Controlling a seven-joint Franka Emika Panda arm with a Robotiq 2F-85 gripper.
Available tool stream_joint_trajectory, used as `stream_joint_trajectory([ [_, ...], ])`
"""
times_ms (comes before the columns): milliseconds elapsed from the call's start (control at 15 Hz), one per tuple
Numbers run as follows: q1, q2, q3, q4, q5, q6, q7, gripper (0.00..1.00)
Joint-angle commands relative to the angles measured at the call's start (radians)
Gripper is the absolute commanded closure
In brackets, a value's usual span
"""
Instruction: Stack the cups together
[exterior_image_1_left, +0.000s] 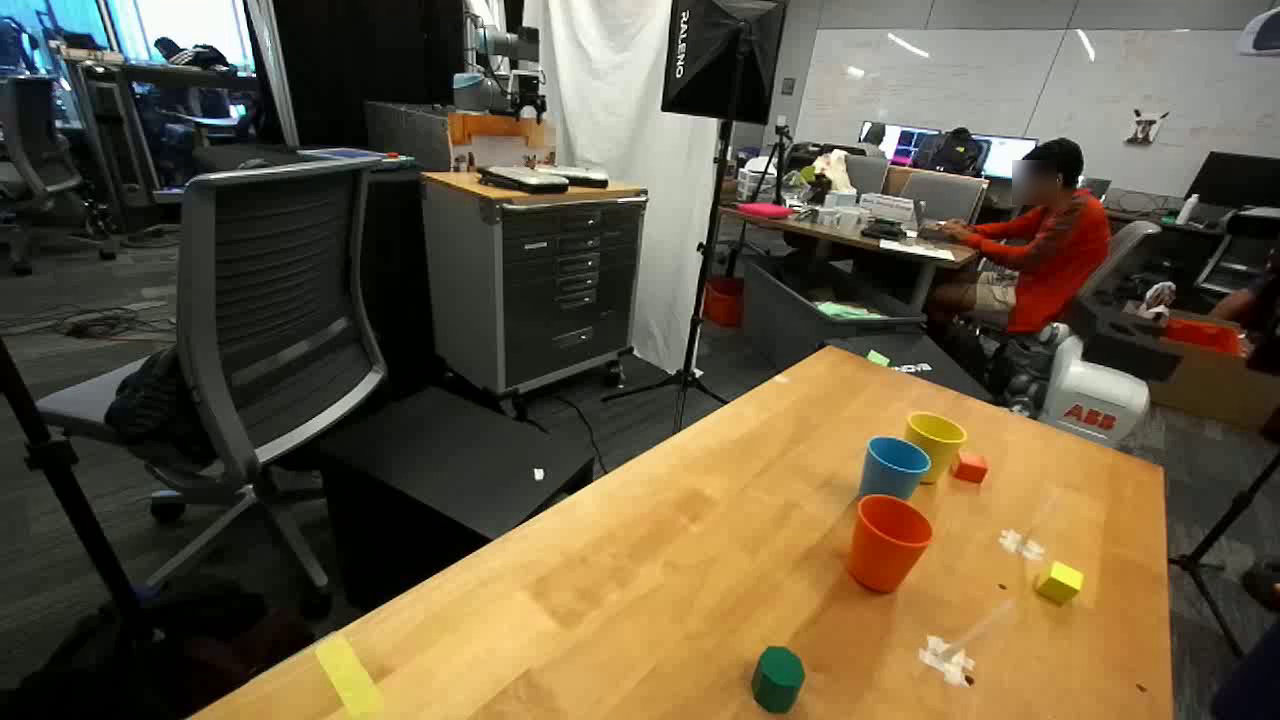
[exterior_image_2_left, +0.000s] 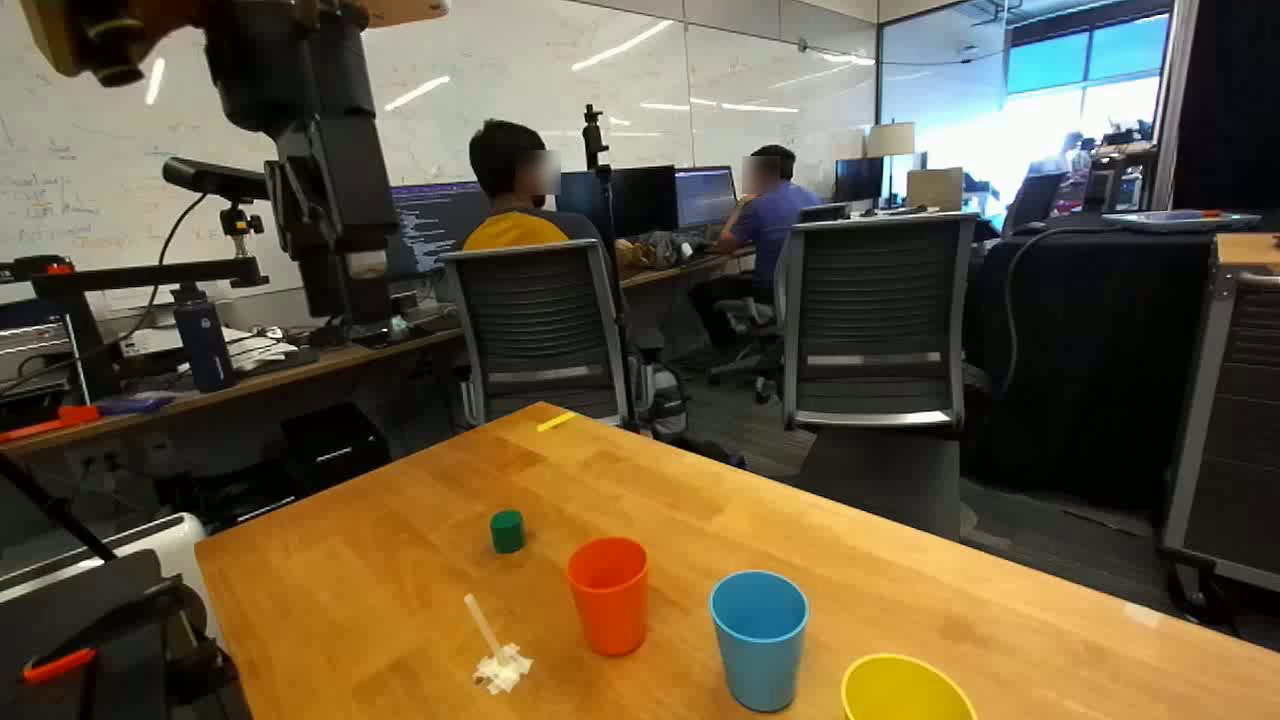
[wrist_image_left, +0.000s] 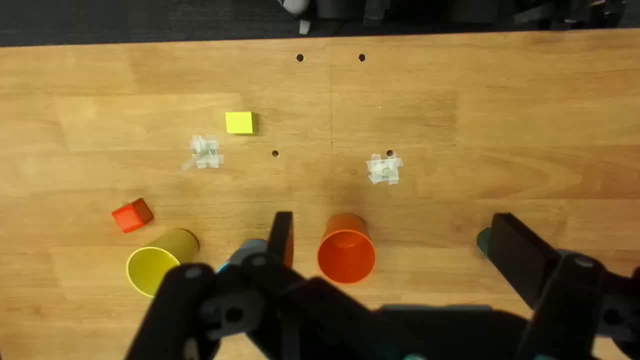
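The orange-red cup (exterior_image_1_left: 890, 545) stands upright on the wooden table and also shows in an exterior view (exterior_image_2_left: 612, 605). The blue cup (exterior_image_1_left: 892, 470) stands apart beside it, also in an exterior view (exterior_image_2_left: 760, 650). The yellow cup (exterior_image_1_left: 937, 440) stands past the blue one; it is cut off by the frame edge in an exterior view (exterior_image_2_left: 905, 690). In the wrist view my gripper (wrist_image_left: 393, 225) is open and empty, above the table. The orange-red cup (wrist_image_left: 346, 255) shows between its fingers, nearer the left finger. That finger hides most of the blue cup (wrist_image_left: 250, 247). The yellow cup (wrist_image_left: 162, 260) is farther left.
A dark green piece (exterior_image_1_left: 778, 680) lies near the orange-red cup, partly behind the right finger in the wrist view. A red block (exterior_image_1_left: 969, 467) is beside the yellow cup. A yellow block (exterior_image_1_left: 1059, 582) and taped patches (wrist_image_left: 384, 169) with clear strips lie near the table edge.
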Motion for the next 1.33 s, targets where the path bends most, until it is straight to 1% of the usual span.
stream_joint_trajectory([
  [0, -0.004, 0.002, 0.004, 0.0, 0.003, -0.002, -0.002, 0.0],
  [1267, -0.004, 0.023, 0.005, -0.013, 0.003, -0.001, -0.002, 0.0],
])
